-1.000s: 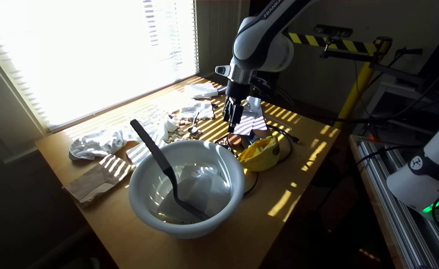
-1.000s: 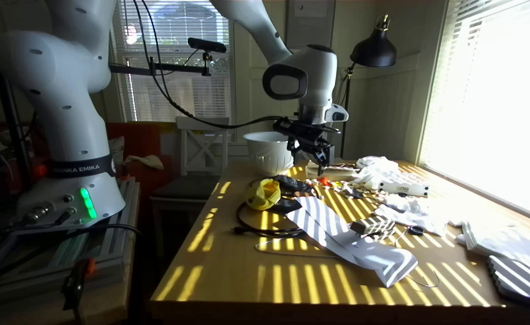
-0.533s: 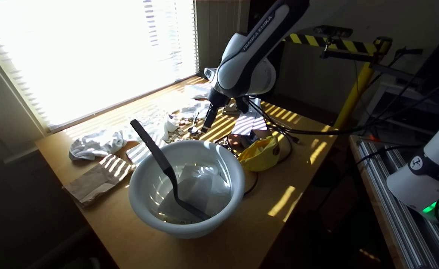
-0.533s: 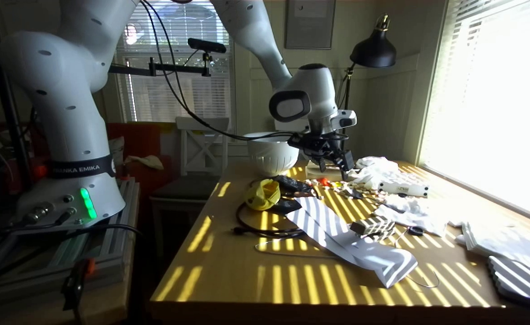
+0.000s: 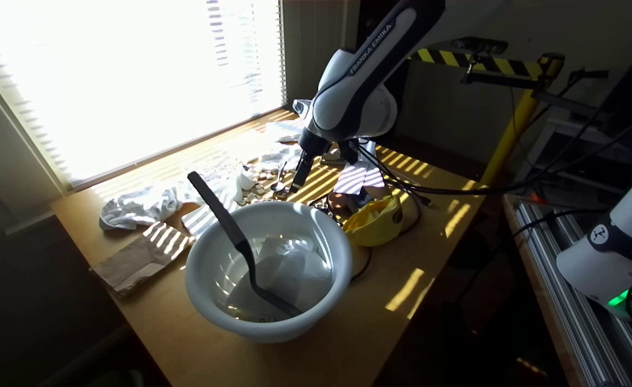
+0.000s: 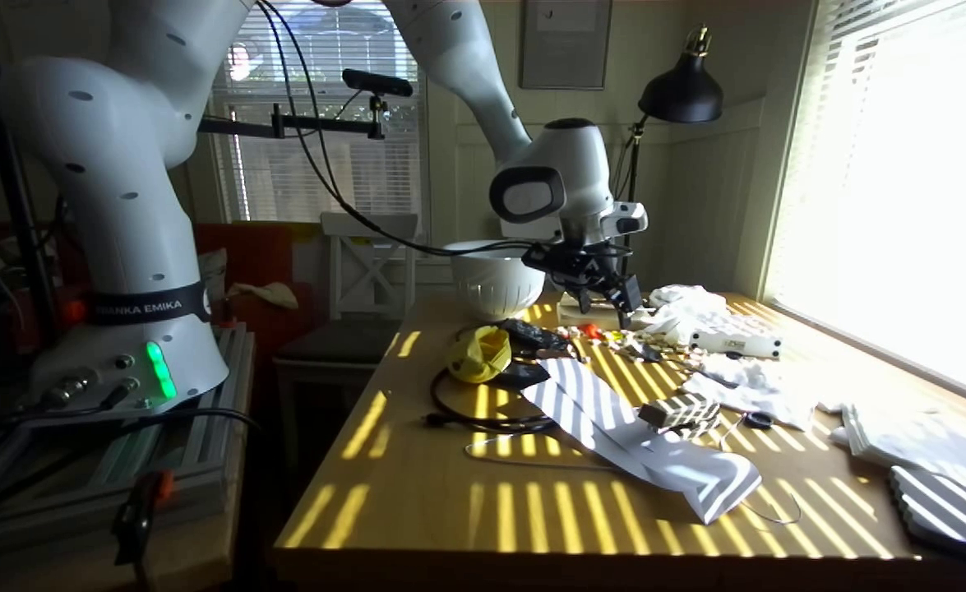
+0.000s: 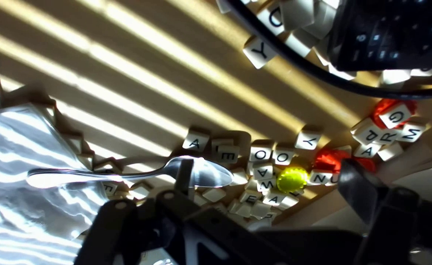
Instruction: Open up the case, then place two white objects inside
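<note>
Likely picking next, the fingers (image 7: 355, 189), spread and empty, should straddle one loose white letter tile (image 7: 309, 140), clear of the spoon (image 7: 210, 173), before closing.

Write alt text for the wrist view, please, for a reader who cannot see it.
The open pincer hangs above white letter tiles scattered on a sun-striped table; a metal spoon and a round yellow piece lie among them.

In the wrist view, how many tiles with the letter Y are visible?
2: the upper Y tile beside the black cable, and the lower Y tile, higher in the picture than the yellow round piece. Others may be hidden or face down.
</note>
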`<state>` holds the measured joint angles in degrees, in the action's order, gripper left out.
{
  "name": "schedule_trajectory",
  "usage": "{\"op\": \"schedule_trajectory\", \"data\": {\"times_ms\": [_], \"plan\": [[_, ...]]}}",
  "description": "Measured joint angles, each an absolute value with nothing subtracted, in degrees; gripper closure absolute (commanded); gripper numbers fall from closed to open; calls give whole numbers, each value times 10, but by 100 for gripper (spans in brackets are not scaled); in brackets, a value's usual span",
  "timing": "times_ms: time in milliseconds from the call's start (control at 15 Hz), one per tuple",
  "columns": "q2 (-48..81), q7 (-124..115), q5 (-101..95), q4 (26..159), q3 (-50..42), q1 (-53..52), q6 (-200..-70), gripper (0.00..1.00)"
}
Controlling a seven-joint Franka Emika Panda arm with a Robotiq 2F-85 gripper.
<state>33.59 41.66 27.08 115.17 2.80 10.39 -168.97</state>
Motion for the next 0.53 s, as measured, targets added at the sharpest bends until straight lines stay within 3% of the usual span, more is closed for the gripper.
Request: {"op": "schedule_trajectory", "data": {"times_ms": [333,400,533], "plan": [[353,344,177,1149,60,112,-1702,0],[359,325,155,1147,59,109,-1706,13],[372,285,113,1143,50,101,-1714,22]]}}
